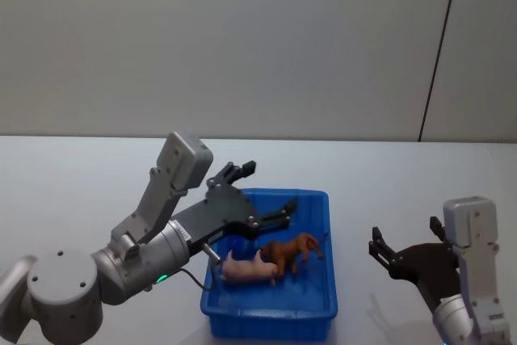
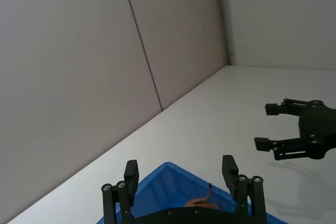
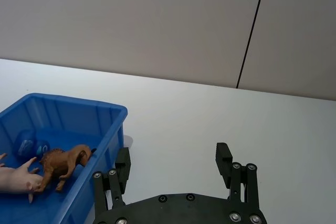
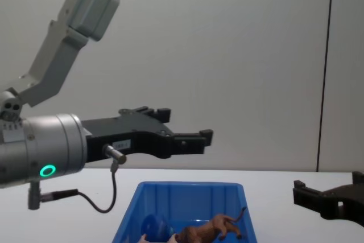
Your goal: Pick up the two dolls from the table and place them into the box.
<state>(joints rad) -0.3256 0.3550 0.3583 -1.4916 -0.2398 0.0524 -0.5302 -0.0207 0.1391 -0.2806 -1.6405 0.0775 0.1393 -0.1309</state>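
Both dolls lie inside the blue box (image 1: 319,199): the pale pink pig (image 1: 246,268) on its side, with the brown lion (image 1: 292,252) right beside it. My left gripper (image 1: 266,190) hovers above the box's far left part, open and empty. Its fingers (image 2: 131,174) frame the box rim (image 2: 163,182) and the lion's tail (image 2: 202,200). My right gripper (image 1: 388,252) stands open over the table (image 1: 81,183), right of the box. From the right wrist I see the lion (image 3: 63,161) and the pig (image 3: 16,179) in the box (image 3: 79,114).
A dark blue round thing (image 3: 26,142) sits in the box's far left corner, also low in the chest view (image 4: 153,226). Bare white tabletop surrounds the box on all sides. A grey wall with a dark seam (image 1: 440,46) stands behind.
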